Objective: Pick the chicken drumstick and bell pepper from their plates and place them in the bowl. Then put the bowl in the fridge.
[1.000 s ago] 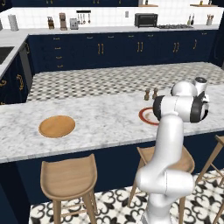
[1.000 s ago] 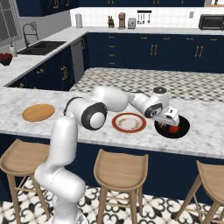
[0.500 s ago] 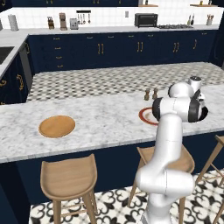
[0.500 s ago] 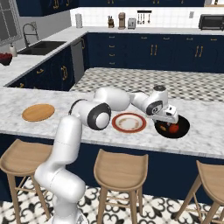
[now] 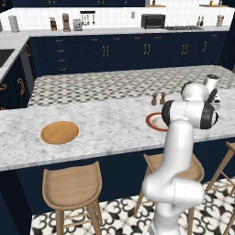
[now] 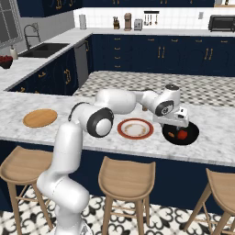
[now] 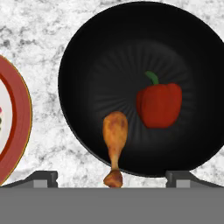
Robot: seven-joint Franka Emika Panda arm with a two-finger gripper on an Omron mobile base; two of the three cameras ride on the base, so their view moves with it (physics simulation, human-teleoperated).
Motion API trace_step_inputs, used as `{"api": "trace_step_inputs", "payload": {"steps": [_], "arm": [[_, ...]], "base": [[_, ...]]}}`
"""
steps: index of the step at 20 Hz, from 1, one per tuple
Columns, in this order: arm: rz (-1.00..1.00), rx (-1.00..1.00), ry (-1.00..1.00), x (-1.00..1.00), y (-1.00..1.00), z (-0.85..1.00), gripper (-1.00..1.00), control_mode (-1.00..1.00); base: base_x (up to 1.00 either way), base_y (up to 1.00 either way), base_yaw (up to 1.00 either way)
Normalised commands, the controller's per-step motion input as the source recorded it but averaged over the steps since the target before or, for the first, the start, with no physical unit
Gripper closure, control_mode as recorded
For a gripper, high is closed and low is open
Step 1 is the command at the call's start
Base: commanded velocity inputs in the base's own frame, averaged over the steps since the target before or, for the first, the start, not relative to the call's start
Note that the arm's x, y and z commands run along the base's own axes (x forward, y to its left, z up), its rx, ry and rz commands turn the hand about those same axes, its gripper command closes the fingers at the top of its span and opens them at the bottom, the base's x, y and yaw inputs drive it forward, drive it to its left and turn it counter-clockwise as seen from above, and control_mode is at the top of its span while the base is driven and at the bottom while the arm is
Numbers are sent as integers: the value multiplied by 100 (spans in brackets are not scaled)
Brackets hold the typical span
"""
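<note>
With the gripper (image 7: 112, 177) spread wide and empty above the bowl (image 7: 109, 52) at frame centre, bell pepper (image 7: 159, 104) sits inside, but the chicken drumstick (image 7: 115, 138) overhangs the lower rim and could tip out when the bowl is lifted.

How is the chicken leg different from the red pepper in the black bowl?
The chicken drumstick is golden-brown, long and thin; the bell pepper is red, chunky and has a green stem. The drumstick lies near the bowl's edge, with its bone end poking over the rim; the pepper sits wholly inside, nearer the middle. The pepper looks wider than the drumstick. Both are small and lie in the same dark bowl, close but not touching.
</note>
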Motion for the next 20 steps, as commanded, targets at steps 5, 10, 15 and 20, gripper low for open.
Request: {"api": "trace_step_inputs", "payload": {"steps": [5,10,15,20], "arm": [[11,-3,0,-9,52,-18,-100,-100],[6,-7,0,15,11,-17,-100,-100],[15,-9,0,54,0,-13,-100,-100],[20,-10,0,44,-13,-15,-100,-100]], "base": [[0,0,0],[0,0,0],[0,0,0],[0,0,0]]}}
